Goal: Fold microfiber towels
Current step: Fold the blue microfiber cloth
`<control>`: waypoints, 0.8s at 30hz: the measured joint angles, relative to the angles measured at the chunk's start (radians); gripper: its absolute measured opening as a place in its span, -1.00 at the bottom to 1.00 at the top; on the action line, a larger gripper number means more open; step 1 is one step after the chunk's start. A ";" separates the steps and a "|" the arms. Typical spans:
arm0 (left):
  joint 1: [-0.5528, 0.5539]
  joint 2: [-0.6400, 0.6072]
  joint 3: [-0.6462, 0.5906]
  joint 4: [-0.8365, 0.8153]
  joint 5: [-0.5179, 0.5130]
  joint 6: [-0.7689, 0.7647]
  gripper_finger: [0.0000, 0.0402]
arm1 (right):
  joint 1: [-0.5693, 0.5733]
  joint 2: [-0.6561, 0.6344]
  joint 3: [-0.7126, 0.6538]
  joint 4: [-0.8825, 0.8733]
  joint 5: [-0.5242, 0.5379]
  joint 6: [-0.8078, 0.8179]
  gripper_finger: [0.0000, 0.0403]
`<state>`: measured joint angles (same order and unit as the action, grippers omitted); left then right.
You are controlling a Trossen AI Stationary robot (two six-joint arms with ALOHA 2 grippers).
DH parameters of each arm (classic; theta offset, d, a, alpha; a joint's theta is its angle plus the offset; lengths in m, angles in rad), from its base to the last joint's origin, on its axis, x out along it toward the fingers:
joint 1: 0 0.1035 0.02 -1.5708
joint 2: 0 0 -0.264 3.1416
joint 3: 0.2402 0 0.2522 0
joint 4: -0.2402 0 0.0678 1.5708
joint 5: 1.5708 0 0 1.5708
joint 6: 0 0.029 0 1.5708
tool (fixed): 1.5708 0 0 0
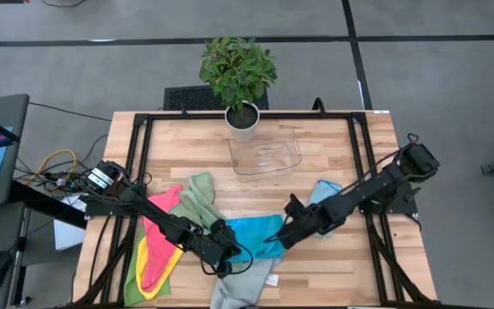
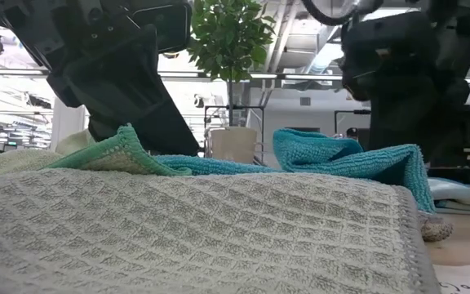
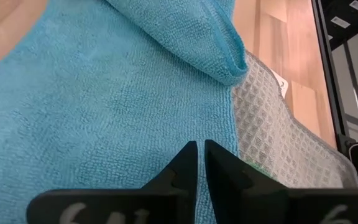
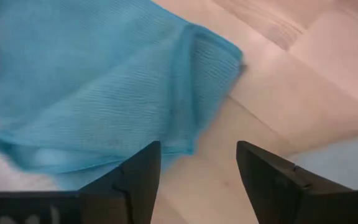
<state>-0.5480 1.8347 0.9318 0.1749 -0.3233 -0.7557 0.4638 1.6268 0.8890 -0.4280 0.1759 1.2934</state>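
My right claw (image 4: pixel 197 180) hangs just above the right edge of the bright blue microfibre towel (image 1: pixel 254 236), fingers standing apart with nothing between them; bare wooden tabletop (image 4: pixel 303 93) shows through the gap. That towel lies near the middle of the front half of the table, its near corner doubled over in a soft roll, so I judge a fold is under way and this side needs no holding for the moment. My left claw (image 3: pixel 201 163) is pressed down on the same blue cloth from the other side, fingers together tip to tip; whether they pinch a bit of the pile I cannot tell, but I take it that they pin the cloth so it does not slide while the fold settles. Under the blue towel's front edge lies a light grey waffle-weave towel (image 1: pixel 243 287), reaching the table's front rim. To the left sits a heap of pink (image 1: pixel 157 232), yellow (image 1: pixel 163 276) and green cloths (image 1: pixel 200 199), waiting their turn. The clear plastic tray (image 1: pixel 267 154) stands towards the back, beside a potted green plant (image 1: pixel 239 81), well clear of the work.
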 joint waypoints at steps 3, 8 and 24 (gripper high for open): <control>0.000 0.000 0.000 0.000 0.013 -0.008 -0.90 | 0.003 0.013 -0.006 0.067 -0.020 -0.015 0.14; 0.000 0.000 0.000 0.000 0.014 -0.008 -0.90 | -0.002 0.010 -0.008 0.099 -0.021 -0.046 0.03; 0.000 0.000 0.000 0.000 0.002 -0.006 -0.90 | -0.019 0.014 0.013 0.218 -0.048 -0.130 -0.93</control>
<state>-0.5480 1.8347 0.9318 0.1745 -0.3214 -0.7617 0.4450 1.6409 0.9024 -0.2101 0.1282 1.1633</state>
